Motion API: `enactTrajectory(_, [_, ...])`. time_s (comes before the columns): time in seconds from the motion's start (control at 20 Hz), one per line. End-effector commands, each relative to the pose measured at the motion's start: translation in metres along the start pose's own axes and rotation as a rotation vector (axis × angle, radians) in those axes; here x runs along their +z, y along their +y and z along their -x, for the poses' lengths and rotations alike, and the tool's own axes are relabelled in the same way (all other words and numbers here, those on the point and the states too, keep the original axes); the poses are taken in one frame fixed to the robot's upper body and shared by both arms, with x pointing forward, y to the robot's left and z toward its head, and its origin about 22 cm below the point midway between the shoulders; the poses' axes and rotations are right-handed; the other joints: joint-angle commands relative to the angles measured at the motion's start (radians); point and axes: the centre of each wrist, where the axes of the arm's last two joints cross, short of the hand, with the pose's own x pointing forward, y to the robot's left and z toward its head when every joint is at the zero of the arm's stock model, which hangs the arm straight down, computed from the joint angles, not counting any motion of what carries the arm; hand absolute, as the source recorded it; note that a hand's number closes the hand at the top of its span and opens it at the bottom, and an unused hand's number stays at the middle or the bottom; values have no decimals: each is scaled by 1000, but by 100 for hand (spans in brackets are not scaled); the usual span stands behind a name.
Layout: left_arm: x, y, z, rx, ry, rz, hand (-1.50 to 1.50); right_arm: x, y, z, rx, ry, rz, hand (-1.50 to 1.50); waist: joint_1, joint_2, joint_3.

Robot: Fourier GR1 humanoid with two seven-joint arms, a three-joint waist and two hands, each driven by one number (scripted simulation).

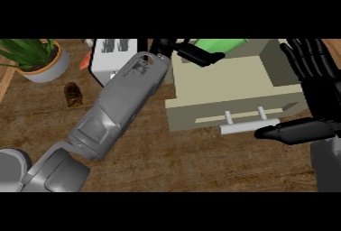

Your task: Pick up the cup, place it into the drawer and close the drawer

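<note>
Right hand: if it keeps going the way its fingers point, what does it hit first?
The right hand is open, fingers pointing toward the picture's top, beside the open drawer. Nothing shows ahead of the fingertips before the frame edge, so the way looks free, though depth is unclear.

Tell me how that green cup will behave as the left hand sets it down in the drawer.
The green cup looks stiff and probably light. Its round body could roll if laid sideways. The left hand curls round it above the open drawer, so it seems easy to carry.
</note>
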Motion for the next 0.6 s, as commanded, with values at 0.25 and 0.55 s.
enactTrajectory(0.25, [13,-3,30,-53,67,82,-150,-13,7,-7,-34,-42,-63,-150,-69,16,0])
enactTrajectory(0.55, [12,-3,22,131,4,6,-150,-28,33,-7,-142,-63,-271,-150,-88,30,-2])
